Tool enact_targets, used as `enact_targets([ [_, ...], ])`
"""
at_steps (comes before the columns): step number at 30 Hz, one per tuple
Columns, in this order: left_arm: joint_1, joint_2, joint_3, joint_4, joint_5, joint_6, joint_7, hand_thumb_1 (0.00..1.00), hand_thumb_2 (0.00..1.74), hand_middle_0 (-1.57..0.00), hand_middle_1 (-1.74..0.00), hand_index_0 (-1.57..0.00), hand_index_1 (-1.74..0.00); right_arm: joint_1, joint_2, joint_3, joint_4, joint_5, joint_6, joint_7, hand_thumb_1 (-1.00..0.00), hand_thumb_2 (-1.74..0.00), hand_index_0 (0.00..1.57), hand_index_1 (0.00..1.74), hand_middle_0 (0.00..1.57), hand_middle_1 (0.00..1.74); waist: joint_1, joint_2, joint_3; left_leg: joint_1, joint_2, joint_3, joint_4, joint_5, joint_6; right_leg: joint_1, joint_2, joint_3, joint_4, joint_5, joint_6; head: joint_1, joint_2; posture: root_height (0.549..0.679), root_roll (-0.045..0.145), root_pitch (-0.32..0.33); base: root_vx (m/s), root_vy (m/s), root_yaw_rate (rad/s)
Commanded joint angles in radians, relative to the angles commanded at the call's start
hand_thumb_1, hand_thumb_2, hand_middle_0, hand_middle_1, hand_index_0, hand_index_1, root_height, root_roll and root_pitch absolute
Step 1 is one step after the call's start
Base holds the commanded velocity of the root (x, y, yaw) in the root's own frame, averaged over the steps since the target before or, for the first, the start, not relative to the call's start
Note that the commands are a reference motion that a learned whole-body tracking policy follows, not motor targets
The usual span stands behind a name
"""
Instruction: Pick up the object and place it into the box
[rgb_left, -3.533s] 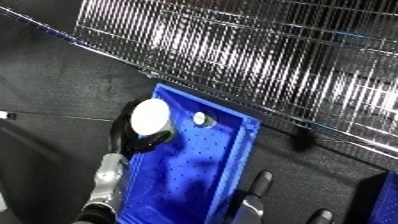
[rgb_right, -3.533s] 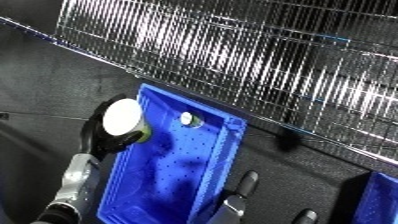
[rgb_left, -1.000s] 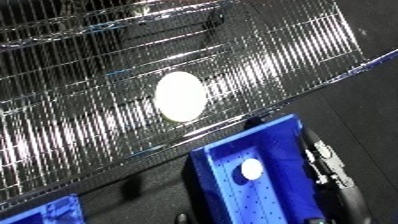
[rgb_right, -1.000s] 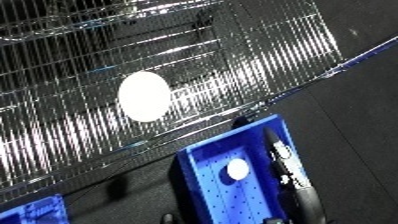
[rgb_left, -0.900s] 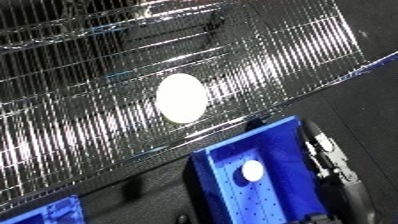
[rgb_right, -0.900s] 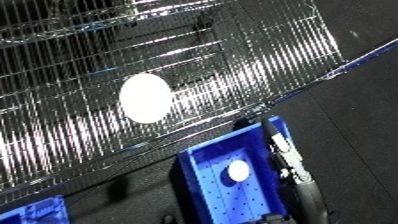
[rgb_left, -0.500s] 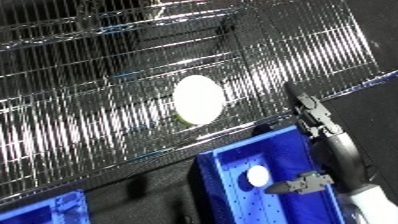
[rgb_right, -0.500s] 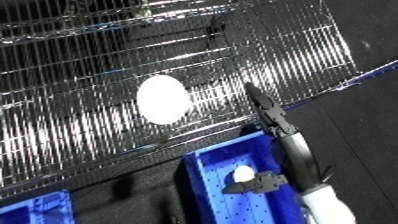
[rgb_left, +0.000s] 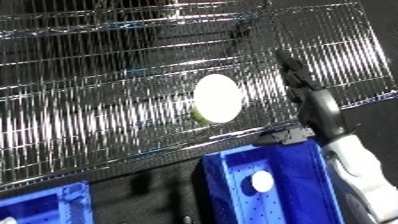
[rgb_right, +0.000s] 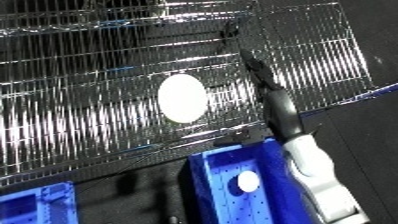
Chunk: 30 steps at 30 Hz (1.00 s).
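Black right hand (rgb_left: 306, 92) (fingers straight) reaches over the wire rack (rgb_left: 107, 105), holding nothing.

The object (rgb_left: 218, 98) is a tub with a white, round top and a green side, standing on the wire grid above the bin. The bin (rgb_left: 302, 187) is bright blue, rectangular and open-topped, with a dotted floor, set just below the grid's edge. A small white round piece (rgb_left: 261, 182) rests on its floor.
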Motion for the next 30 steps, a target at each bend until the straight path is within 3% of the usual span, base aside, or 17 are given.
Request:
enact_targets([
  [2,-0.001,0.000,-0.005,-0.015,0.000,0.007,-0.001,0.00,0.00,0.00,0.00,0.00,0.00,-0.049,0.001,0.033,0.039,-0.017,0.019,0.003,0.00,0.00,0.00,0.00,0.00,0.00,0.002,0.007,0.005,-0.009,-0.005,-0.001,0.007,-0.002,0.0017,-0.011,-0.0024,0.000,0.008,-0.001,-0.0023,0.015,0.001,0.650,0.066,0.055,0.026,0.016,0.029],
  [18,-0.006,-0.015,-0.049,-0.053,-0.010,0.021,0.008,0.00,0.00,0.00,0.00,0.00,0.00,-0.161,0.051,0.144,0.151,-0.059,0.088,0.027,0.00,0.00,0.00,0.00,0.00,0.00,0.024,0.029,0.005,-0.053,-0.013,-0.003,0.028,-0.005,0.0074,-0.062,-0.0051,-0.005,0.039,-0.009,-0.0165,0.062,0.013,0.647,0.075,0.081,0.028,0.012,0.025],
  [30,0.011,-0.020,-0.063,-0.074,-0.023,0.024,0.008,0.00,0.00,0.00,0.00,0.00,0.00,-0.210,0.085,0.177,0.177,-0.057,0.097,0.040,0.00,0.00,0.00,0.00,0.00,0.00,0.044,0.043,0.005,-0.078,-0.019,-0.006,0.034,-0.001,0.0085,-0.089,-0.0082,-0.012,0.053,-0.011,-0.0221,0.087,0.051,0.646,0.078,0.097,0.019,0.015,0.025],
])
